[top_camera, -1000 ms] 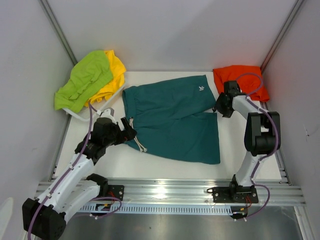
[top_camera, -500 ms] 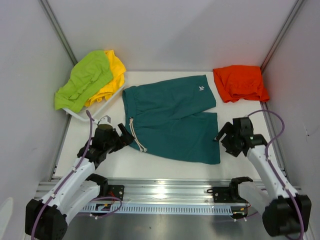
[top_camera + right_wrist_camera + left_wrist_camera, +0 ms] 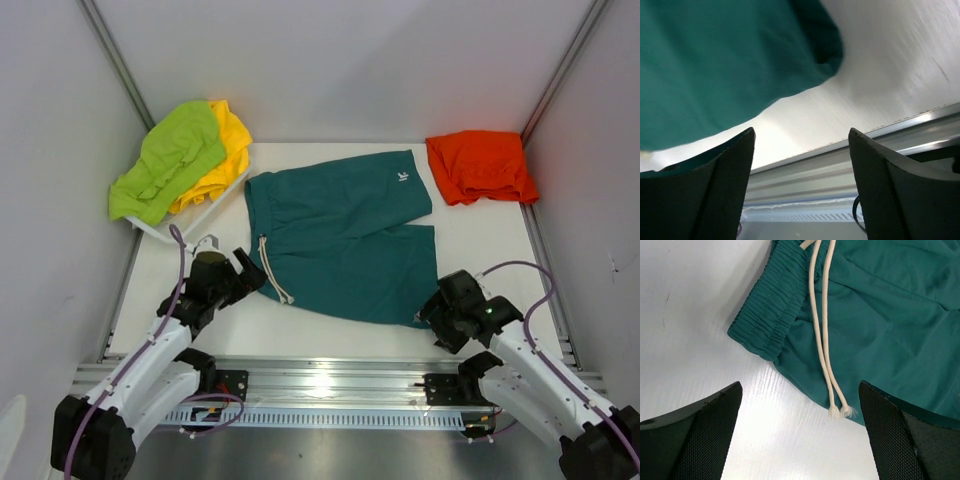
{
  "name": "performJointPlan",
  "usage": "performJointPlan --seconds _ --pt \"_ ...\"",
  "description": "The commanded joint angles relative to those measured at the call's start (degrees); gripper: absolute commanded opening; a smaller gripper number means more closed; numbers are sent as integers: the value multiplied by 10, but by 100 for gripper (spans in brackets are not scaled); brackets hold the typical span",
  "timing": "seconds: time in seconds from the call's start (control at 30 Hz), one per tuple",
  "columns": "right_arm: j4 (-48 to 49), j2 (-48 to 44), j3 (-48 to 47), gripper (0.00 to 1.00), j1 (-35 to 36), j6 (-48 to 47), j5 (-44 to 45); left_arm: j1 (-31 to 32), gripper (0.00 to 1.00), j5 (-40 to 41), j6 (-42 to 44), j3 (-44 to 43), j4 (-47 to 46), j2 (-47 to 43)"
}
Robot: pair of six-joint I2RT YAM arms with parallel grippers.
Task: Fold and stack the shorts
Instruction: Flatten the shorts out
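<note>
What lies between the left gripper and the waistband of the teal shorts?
Only bare table, as the left wrist view shows: the open left gripper hovers just short of the teal shorts, touching nothing.

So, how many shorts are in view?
4: teal shorts spread flat mid-table; orange shorts far right corner; lime green shorts lying over yellow shorts far left. More may hide beneath.

Four pairs of shorts lay in view: one teal pair, one orange pair, one lime green pair, one yellow pair. Two grippers showed, left gripper and right gripper, plus one white tray
</note>
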State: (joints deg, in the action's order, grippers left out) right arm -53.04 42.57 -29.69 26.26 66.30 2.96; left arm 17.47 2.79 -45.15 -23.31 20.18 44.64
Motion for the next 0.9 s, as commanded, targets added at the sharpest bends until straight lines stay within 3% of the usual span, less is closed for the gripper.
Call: performJointPlan --seconds 0.0,0.37,0.67,0.7,0.87 --pt "13 15 36 75 17 96 33 -8 99 12 -20 12 -27 -4" --pt "108 70 55 68 -11 115 86 -8 99 16 -28 20 -33 -20" --pt "130 61 68 47 -53 93 97 -9 99 -9 -55 48 -60 -5" --pt "130 60 69 32 -53 93 97 -8 99 -8 -60 49 -68 -5" --pt "126 69 64 7 -54 87 95 -8 99 13 -64 46 -57 6"
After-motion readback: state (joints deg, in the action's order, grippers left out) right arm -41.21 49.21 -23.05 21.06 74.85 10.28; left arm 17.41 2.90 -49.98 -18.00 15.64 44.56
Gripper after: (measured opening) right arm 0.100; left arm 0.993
